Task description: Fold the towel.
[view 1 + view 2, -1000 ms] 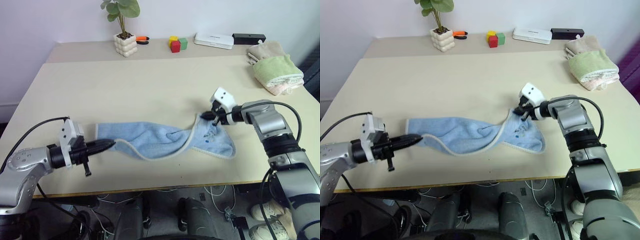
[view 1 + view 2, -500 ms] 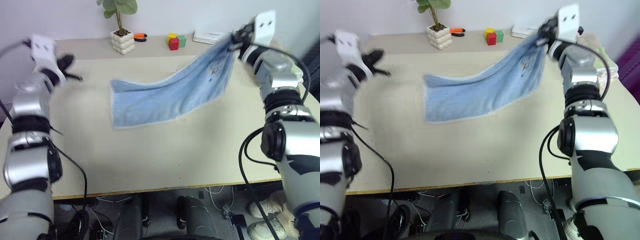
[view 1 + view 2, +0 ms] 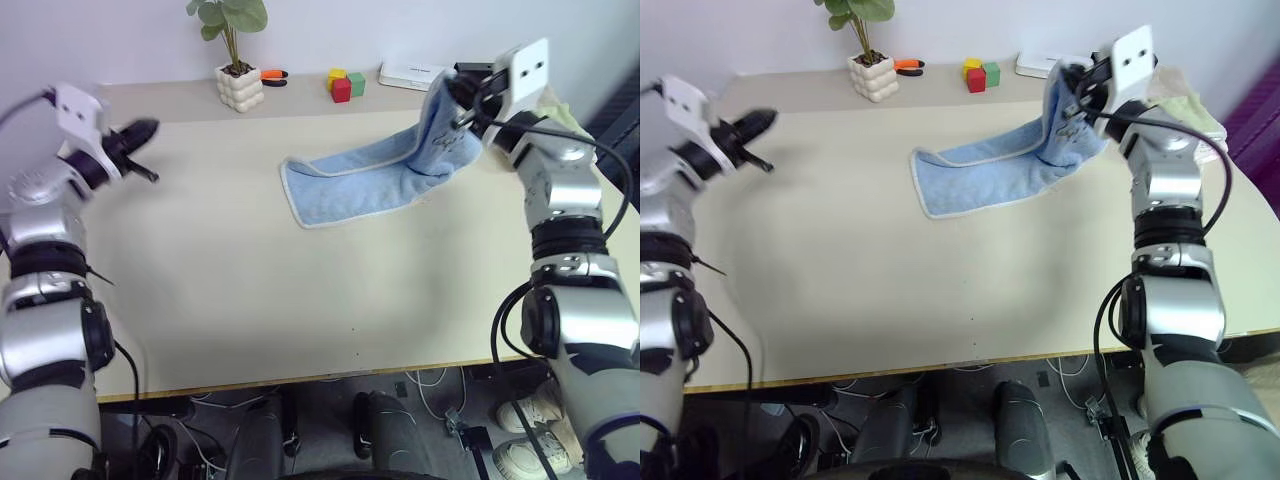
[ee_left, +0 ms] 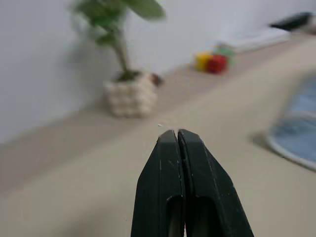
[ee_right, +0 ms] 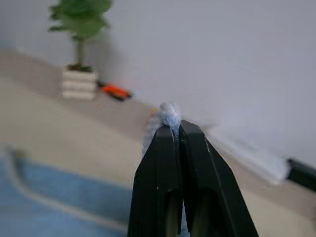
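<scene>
The left gripper (image 3: 140,129), fingers together and empty, has let go of the towel (image 3: 370,178); the right gripper (image 5: 173,129) stays clamped on its raised corner near the folded towels; its wrist view shows the pinched tuft.

Both arms: silver-grey metal shells w/ rounded segments, split by black joint rings. Left arm (image 3: 45,290) has wide black bands betw. segments & a thin black cable looping off the forearm, another running down by the elbow. Right arm (image 3: 565,260) same build; black cable arcs along forearm, 2nd loop hangs near the lower segment. Each wrist carries a small white boxy camera housing, right one showing two dark round spots on its face. Left gripper (image 4: 177,136): two black, smooth, tapered plastic fingers, flat inner faces. Right gripper (image 5: 177,127): same black tapered pair, slightly glossy, w/ recessed slots near the base.
</scene>
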### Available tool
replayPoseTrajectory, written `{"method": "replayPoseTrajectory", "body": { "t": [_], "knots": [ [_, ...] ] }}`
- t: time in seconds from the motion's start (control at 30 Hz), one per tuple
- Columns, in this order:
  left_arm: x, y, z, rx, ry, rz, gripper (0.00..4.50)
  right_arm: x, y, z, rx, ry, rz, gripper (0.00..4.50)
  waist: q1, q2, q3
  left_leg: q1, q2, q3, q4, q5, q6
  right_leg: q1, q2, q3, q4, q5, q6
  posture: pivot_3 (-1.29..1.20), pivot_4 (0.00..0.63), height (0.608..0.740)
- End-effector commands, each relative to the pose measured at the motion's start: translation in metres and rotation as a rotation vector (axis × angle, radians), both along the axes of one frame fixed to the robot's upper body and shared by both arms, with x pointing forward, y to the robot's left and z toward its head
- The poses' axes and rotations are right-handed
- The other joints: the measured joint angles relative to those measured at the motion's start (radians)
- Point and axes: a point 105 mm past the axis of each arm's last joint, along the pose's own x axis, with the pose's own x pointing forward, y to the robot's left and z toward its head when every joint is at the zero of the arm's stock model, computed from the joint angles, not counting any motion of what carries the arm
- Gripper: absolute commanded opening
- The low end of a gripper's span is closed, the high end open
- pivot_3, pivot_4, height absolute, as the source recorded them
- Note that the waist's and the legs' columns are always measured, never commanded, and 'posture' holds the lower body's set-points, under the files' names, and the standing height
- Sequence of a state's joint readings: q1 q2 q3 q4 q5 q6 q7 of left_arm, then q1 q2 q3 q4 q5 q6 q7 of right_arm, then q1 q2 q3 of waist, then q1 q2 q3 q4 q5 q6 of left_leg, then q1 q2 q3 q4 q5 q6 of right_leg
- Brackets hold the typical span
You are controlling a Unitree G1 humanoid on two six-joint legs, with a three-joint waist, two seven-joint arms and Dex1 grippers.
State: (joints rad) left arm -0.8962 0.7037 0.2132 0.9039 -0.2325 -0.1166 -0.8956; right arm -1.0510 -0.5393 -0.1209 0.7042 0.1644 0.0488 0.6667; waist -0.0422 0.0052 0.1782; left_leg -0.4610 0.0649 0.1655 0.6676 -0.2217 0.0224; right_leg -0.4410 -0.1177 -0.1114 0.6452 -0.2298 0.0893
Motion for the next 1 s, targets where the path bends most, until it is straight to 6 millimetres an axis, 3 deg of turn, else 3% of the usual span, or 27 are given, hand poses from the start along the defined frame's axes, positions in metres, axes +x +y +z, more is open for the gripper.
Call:
{"method": "replayPoseTrajectory", "body": {
  "t": [0.03,0.13,0.27,0.43,0.47,0.57,0.63,0.83,0.93,1.0],
  "knots": [
    [-0.007,-0.026,0.003,-0.010,-0.058,-0.089,0.00,-0.009,-0.001,0.019,-0.022,-0.057,-0.001,0.04,0.006,0.000,0.000,0.000,0.000,0.000,0.000,0.000,0.000,0.000,0.000,0.000,0.000,0.000,0.000,0.00,0.150,0.740],
    [-0.001,-0.038,-0.003,-0.123,-0.015,-0.106,0.00,-0.008,-0.001,0.016,-0.013,-0.041,-0.004,0.04,0.007,-0.001,0.000,0.000,0.000,-0.001,0.001,0.000,0.000,0.000,0.000,0.000,0.000,0.000,0.000,0.00,0.150,0.740],
    [0.004,-0.084,-0.012,-0.262,0.030,-0.212,1.69,-0.009,0.007,0.008,-0.009,-0.023,0.013,0.00,0.013,-0.001,0.000,0.001,0.000,-0.001,0.001,0.000,0.000,0.001,0.000,0.000,0.000,0.000,0.000,0.00,0.150,0.740],
    [-0.017,-0.159,-0.064,-0.259,0.211,-0.437,4.27,-0.010,0.005,0.003,0.001,-0.020,-0.006,0.00,0.011,-0.001,0.000,0.001,0.000,-0.001,0.001,0.000,0.000,0.002,0.000,0.000,0.001,0.000,0.000,0.00,0.150,0.740],
    [-0.017,-0.167,-0.069,-0.252,0.212,-0.432,4.46,-0.010,0.004,0.002,0.001,-0.020,-0.010,0.00,0.010,-0.001,0.000,0.002,0.000,-0.001,0.001,0.000,0.000,0.002,0.000,0.000,0.001,0.000,0.000,0.00,0.150,0.740],
    [-0.016,-0.183,-0.081,-0.228,0.257,-0.425,4.46,-0.011,0.001,-0.002,0.003,-0.014,-0.021,0.00,0.011,-0.001,0.000,0.001,0.000,-0.001,0.002,0.000,0.000,0.001,0.000,0.000,0.000,0.000,0.000,0.00,0.150,0.740],
    [-0.005,-0.181,-0.091,-0.236,0.318,-0.337,4.46,-0.013,0.001,-0.003,0.005,-0.013,-0.025,0.00,0.011,-0.001,0.000,0.002,0.000,-0.001,0.002,0.000,0.000,0.001,0.000,0.000,0.000,0.000,0.000,0.00,0.150,0.740],
    [0.006,-0.187,-0.089,-0.100,0.240,-0.264,4.46,-0.016,-0.002,-0.008,0.014,-0.005,-0.042,0.00,0.017,-0.001,0.000,0.002,0.000,-0.001,0.002,0.000,0.000,0.002,0.000,0.000,0.000,0.000,0.000,0.00,0.150,0.740],
    [0.001,-0.201,-0.112,0.166,0.221,-0.325,4.46,-0.017,-0.003,-0.007,0.025,-0.007,-0.055,0.00,0.025,-0.001,0.000,0.002,0.000,-0.001,0.002,0.000,0.000,0.001,0.000,0.000,0.000,0.000,0.000,0.00,0.150,0.740],
    [-0.008,-0.217,-0.120,0.212,0.245,-0.437,4.46,-0.017,-0.003,-0.007,0.030,-0.007,-0.059,0.00,0.030,-0.001,0.000,0.002,0.000,-0.001,0.002,0.000,0.000,0.001,0.000,0.000,0.000,0.000,0.000,0.00,0.150,0.740]
  ]
}}
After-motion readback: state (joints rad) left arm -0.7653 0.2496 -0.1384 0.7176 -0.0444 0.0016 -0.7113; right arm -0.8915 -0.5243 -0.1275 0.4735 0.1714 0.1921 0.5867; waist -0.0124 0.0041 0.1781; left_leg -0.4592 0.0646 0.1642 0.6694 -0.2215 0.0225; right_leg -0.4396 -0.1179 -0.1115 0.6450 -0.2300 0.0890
